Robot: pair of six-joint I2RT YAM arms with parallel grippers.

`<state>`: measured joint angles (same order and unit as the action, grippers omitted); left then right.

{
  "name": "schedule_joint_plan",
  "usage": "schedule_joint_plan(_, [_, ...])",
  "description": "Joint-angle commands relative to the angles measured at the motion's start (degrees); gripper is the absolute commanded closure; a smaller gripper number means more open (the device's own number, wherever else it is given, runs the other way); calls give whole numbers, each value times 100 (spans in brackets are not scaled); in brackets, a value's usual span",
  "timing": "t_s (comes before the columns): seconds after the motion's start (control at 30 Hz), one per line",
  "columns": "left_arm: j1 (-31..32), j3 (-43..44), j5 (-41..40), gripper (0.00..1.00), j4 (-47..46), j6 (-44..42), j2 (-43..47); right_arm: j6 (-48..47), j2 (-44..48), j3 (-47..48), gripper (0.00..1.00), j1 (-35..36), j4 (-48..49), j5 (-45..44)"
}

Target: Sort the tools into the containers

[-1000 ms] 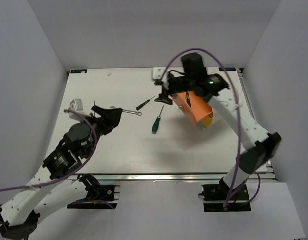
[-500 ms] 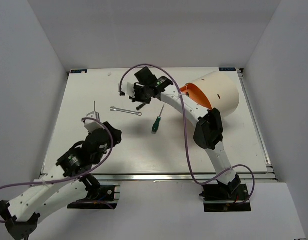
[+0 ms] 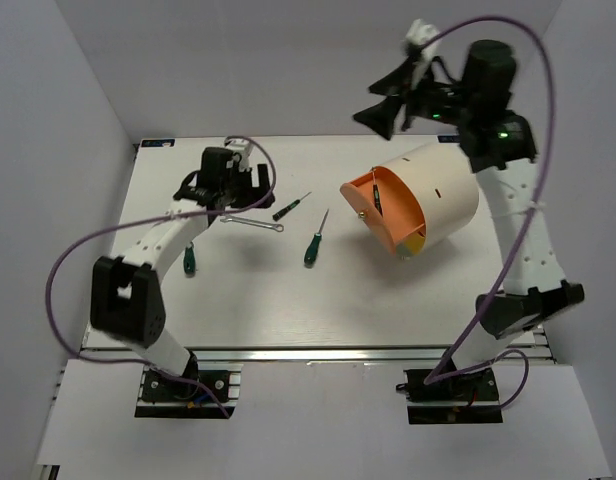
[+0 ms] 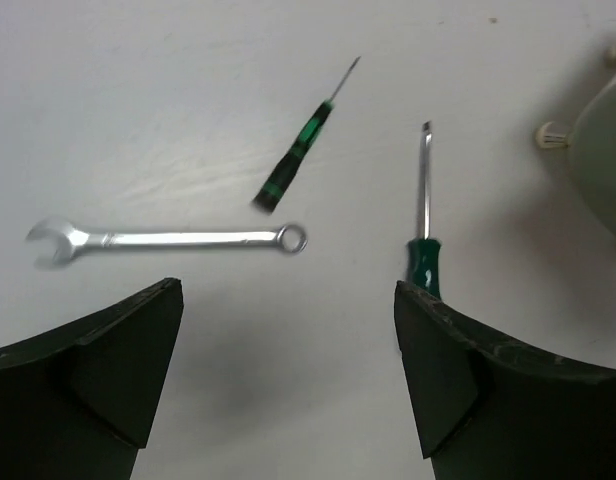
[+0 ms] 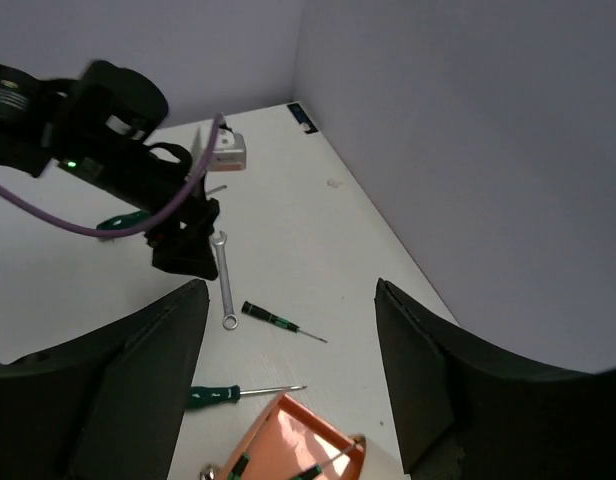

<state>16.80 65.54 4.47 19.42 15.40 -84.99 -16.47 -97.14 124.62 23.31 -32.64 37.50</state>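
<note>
One screwdriver [image 3: 376,201], perhaps two, sits inside the tipped orange-faced drum [image 3: 440,188]

This looks like a robotics lab test cell. Plain pale walls [image 3: 288,60] stand close behind the right gripper [image 3: 386,112]. Below the left gripper [image 3: 235,183] lies a white table [image 3: 268,300], with an aluminium rail [image 3: 318,354] along its near edge.

Silver wrench [image 4: 168,238], grn/blk screwdriver [image 4: 293,165]

No text, number or brand legible anywhere. Two small blue stickers [image 3: 158,143] at far corners of table [image 3: 288,290]: print too small to read. Corner sticker [image 5: 301,115] in right wrist view: dark blur, illegible.
</note>
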Motion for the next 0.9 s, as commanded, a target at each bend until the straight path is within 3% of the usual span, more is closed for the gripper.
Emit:
schedule_joint_plan(0.0, [17,1063,1618,3,419,-1290,-1104,838,186,-437,27,-1000,372,2082])
schedule_joint_plan(0.13, [43,1979,1715,2,607,-1899,-2003,759,660,-1034,27,-1671,434,2402])
schedule_joint_plan(0.27, [122,2287,1531,3,493,-2478,-2513,1206,1380,-2219,27,-2242,1109,2754])
schedule_joint_plan(0.43, [288,2411,1320,5,317,-2612,-2970,1251,1839,-2889,27,-2875,1313,3009])
schedule_joint_plan(0.67, [886,2367,-156,10,-157,-2560,-3418,1427,2234,-3409,26,-3192,1515,3264])
schedule_joint_plan(0.87, [957,2622,-974,23,-202,-2393,-3761,1541,2428,-3707,26,-3394,1620,3396])
